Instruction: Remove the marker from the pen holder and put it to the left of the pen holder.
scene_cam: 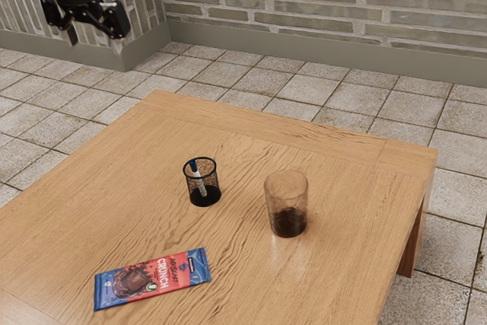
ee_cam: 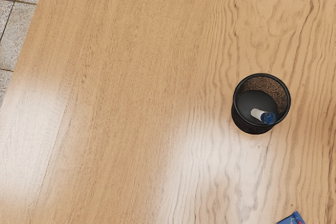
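I have the claw spread wide open, gripping nothing. My hand hangs raised, fingers downward, well apart from the pen holder, where the marker leans inside, blue end up, on the table.

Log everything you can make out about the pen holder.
The pen holder is a black, round cup with see-through mesh walls, apparently metal, a darker rim and a solid-looking base. It stands upright, open end up, on the wooden table. The marker leans inside it, blue end up, and nothing else appears to touch it.
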